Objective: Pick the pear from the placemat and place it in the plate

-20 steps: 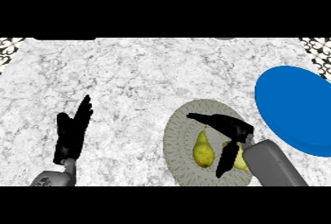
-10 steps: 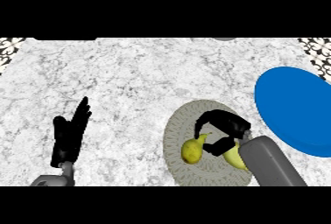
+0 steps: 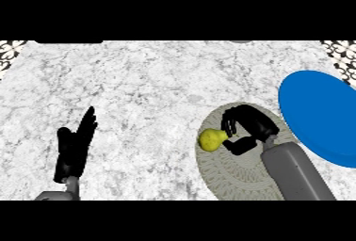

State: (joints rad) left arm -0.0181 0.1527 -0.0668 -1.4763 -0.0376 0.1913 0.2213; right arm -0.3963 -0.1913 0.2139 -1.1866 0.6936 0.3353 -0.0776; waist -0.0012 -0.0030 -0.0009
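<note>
The pear (image 3: 211, 139) now sits higher in the head view than half a second ago, near the upper left rim of the placemat (image 3: 230, 175) rather than at the mat's left middle. It also shows as a rounder yellow lump, where before its narrow neck pointed up the view. A second ago the right hand (image 3: 252, 126) was spread above the fruit; now it is clenched on the pear, black fingers arched over it from the right and the thumb tucked in just below. Whether the pear has cleared the mat or still touches it cannot be told from above.

The grey right forearm (image 3: 295, 172) comes in from the lower edge and slants up and left across the mat, the wrist bent towards the fruit. The hand lies between the pear and the blue plate (image 3: 316, 117), which has kept its place at the right edge, just beside the mat's right side.

The left hand (image 3: 75, 148) rests at the lower left as before, relaxed, fingers straight and pointing up the view, holding nothing.

The counter (image 3: 153, 84) is mottled white and grey marble. The placemat is a round, pale grey-beige disc with a fine ringed weave, and the plate is a smooth, plain blue round.
</note>
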